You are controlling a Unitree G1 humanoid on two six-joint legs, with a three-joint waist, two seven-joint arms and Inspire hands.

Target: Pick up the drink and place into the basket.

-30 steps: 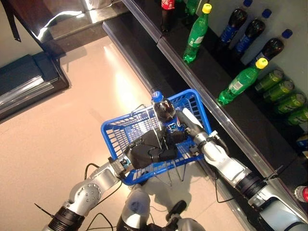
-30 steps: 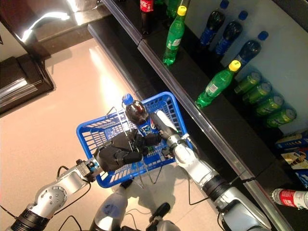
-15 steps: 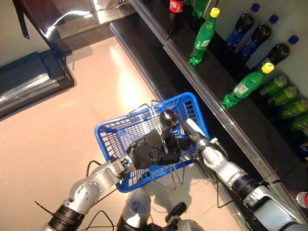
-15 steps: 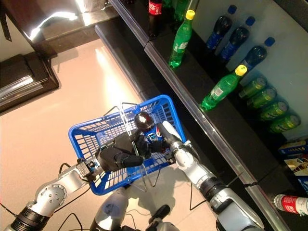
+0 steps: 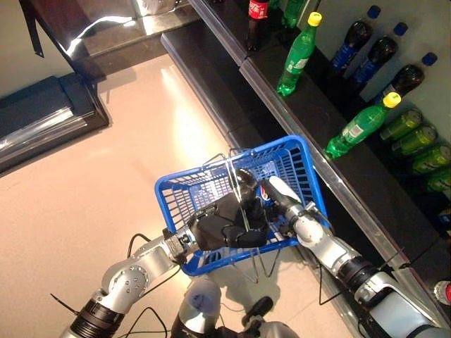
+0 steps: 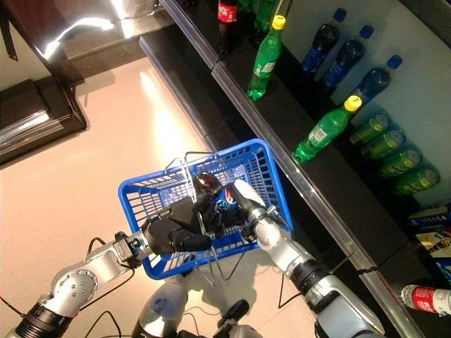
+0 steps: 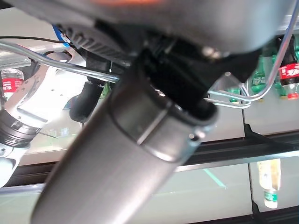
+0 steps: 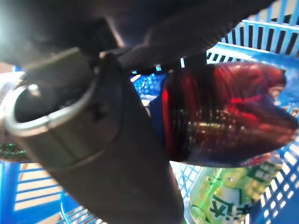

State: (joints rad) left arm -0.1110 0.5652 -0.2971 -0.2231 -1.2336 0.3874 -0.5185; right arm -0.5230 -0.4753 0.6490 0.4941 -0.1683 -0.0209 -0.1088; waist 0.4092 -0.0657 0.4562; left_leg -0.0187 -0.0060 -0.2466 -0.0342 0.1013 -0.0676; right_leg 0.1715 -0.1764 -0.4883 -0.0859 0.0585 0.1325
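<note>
Looking down from the eye views, you have the dark cola bottle (image 5: 248, 184) inside the blue basket (image 5: 292, 149), grasped by the right hand (image 5: 276, 196). The left hand (image 5: 224, 227) clenches the wire handles (image 5: 229, 159). Right wrist view: bottle lies along the fingers, above a green bottle (image 8: 224, 198).

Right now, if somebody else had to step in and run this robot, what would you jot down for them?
Left hand: shut on the wire handle of the blue basket, carrying it off the floor.
Right hand: shut on the dark cola bottle, holding it down inside the basket.
A green bottle already lies in the basket, seen in the right wrist view.
Shelf beside the basket holds more green and dark bottles.
Done: cola picked up and brought into the basket.
Left: release the bottle and pull the right hand out.
</note>
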